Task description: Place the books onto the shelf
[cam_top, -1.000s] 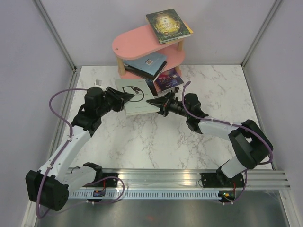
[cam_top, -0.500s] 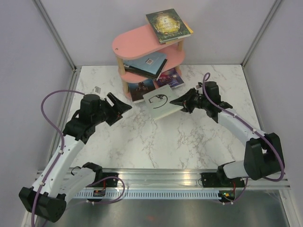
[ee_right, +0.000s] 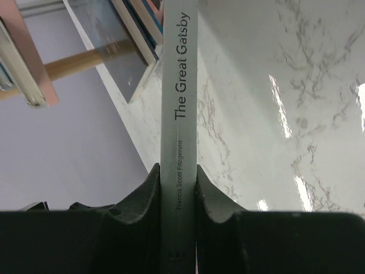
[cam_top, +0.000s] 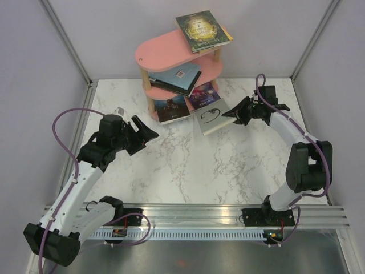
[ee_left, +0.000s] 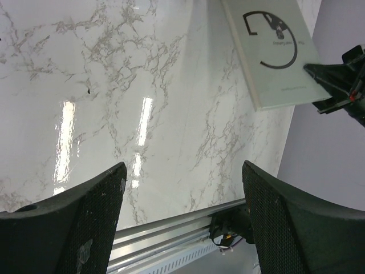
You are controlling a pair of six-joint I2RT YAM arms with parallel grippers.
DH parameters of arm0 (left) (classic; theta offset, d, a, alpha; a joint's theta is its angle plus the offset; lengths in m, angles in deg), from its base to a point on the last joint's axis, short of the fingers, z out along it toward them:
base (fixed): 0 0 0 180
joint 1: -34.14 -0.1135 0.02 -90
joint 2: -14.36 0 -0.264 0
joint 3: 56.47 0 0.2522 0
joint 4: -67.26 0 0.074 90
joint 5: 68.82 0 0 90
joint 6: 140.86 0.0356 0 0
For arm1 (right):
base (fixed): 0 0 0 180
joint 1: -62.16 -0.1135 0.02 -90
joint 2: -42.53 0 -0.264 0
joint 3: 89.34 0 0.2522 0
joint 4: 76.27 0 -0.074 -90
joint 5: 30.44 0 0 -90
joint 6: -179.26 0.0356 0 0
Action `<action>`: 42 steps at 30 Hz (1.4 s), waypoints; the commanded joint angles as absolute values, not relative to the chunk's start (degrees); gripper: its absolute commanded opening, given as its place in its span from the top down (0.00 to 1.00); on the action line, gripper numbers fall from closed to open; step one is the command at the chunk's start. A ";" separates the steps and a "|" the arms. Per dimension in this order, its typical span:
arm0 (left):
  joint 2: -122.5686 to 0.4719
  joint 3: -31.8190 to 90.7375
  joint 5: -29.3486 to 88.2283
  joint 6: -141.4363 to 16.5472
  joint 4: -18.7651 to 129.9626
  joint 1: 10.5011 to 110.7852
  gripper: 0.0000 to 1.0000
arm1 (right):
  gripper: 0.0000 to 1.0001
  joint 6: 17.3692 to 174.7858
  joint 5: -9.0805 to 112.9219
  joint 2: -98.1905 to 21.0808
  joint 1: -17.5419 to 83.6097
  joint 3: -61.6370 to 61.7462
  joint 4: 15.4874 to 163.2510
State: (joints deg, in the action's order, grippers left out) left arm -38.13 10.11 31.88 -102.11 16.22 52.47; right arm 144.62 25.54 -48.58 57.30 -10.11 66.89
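Observation:
The shelf (cam_top: 159,51) has pink oval boards on wooden posts and stands at the back of the table. A dark green-gold book (cam_top: 203,31) lies on its top board, and blue and black books (cam_top: 177,79) lie on the middle one. Two more books (cam_top: 171,108) (cam_top: 204,95) sit at its foot. My right gripper (cam_top: 236,114) is shut on the spine end of a pale grey-green book (cam_top: 212,117), held above the table right of the shelf. In the right wrist view the spine (ee_right: 179,85) runs straight out between the right gripper's (ee_right: 178,182) jaws. My left gripper (cam_top: 145,132) stands open and holds nothing; in the left wrist view the left gripper (ee_left: 182,188) hangs over bare marble.
The marble table (cam_top: 188,165) is walled by grey panels on three sides. A metal rail (cam_top: 217,214) with the arm bases runs along the near edge. A small pale part is fixed to the left arm's wrist. In the right wrist view a wooden post (ee_right: 80,63) of the shelf is close on the left.
My left gripper opened, let go of the pale book and drew back to the left. The right gripper carried the book right and back, beside the shelf.

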 commanded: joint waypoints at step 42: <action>-33.02 17.41 25.05 -99.47 4.01 51.37 0.15 | 0.98 165.90 22.74 -96.42 58.56 27.25 104.82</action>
